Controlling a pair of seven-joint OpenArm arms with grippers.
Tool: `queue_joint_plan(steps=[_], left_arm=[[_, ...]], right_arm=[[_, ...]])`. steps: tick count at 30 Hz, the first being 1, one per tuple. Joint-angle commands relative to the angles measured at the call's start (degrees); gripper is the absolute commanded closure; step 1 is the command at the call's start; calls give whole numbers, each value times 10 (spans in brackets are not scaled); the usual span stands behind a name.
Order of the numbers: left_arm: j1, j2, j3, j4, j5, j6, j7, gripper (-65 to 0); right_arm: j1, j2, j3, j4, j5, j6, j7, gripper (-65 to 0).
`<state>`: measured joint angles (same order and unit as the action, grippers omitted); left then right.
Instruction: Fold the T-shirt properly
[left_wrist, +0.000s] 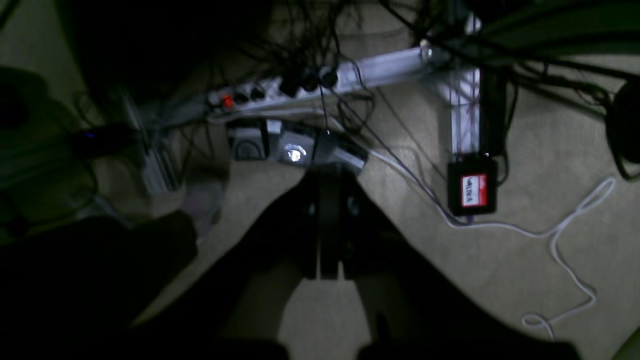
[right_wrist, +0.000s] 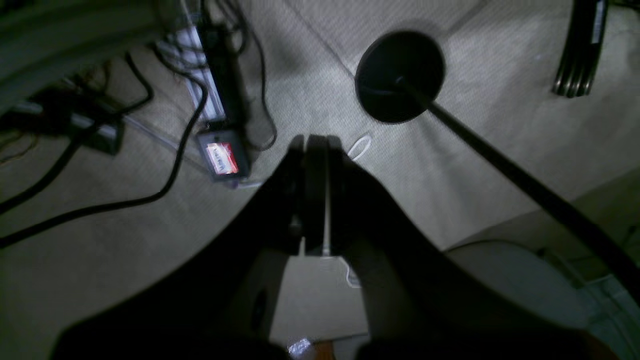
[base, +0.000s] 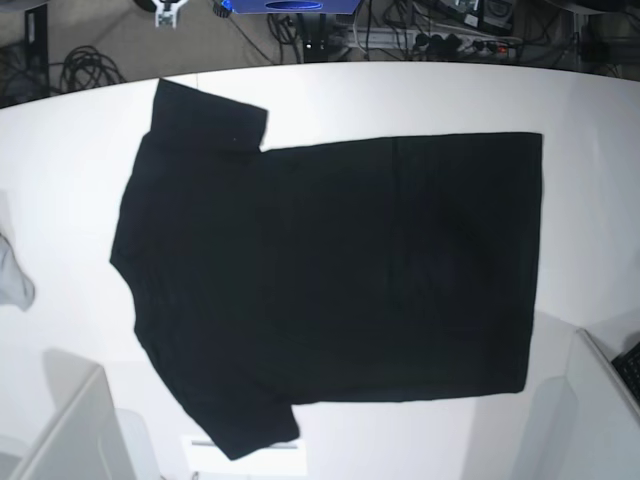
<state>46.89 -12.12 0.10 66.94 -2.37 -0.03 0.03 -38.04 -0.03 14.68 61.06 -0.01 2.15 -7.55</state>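
Note:
The black T-shirt (base: 330, 270) lies spread flat on the white table (base: 400, 95), plain side up. Its sleeves are at the far left (base: 205, 118) and near left (base: 250, 430), and its hem runs along the right. Neither gripper shows in the base view. In the left wrist view my left gripper (left_wrist: 327, 172) is shut with nothing between its fingers, hanging over carpeted floor. My right gripper (right_wrist: 315, 142) in the right wrist view is likewise shut and holds nothing, also above the floor. No part of the shirt shows in either wrist view.
A small grey cloth scrap (base: 14, 278) lies at the table's left edge. White housings stand at the near left (base: 70, 430) and near right (base: 600, 400). On the floor are a power strip (left_wrist: 280, 90), a red-labelled black box (left_wrist: 472, 187), cables and a round stand base (right_wrist: 400, 75).

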Motion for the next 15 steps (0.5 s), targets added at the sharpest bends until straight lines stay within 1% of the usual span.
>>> queue_joint_plan(steps=[1, 3, 4, 7, 10, 12, 15], left_arm=[[19, -11, -2, 28, 0, 4, -4, 0], [45, -11, -8, 72, -1, 6, -4, 0], [58, -12, -21, 99, -1, 6, -4, 0], [102, -4, -74, 170, 7, 6, -3, 0], [141, -6, -82, 235, 6, 6, -3, 0], [166, -14, -99, 284, 6, 6, -3, 0], [196, -15, -125, 353, 0, 6, -4, 0]], right_arm=[[-17, 3, 12, 25, 1, -1, 6, 0], [-33, -9, 37, 64, 1, -1, 5, 0], [-40, -18, 57, 88, 1, -1, 3, 0], [-61, -35, 95, 168, 1, -1, -31, 0], [-80, -46, 114, 248, 1, -1, -63, 0], [-86, -54, 127, 299, 1, -1, -72, 0], [-89, -62, 144, 377, 1, -1, -88, 0]])
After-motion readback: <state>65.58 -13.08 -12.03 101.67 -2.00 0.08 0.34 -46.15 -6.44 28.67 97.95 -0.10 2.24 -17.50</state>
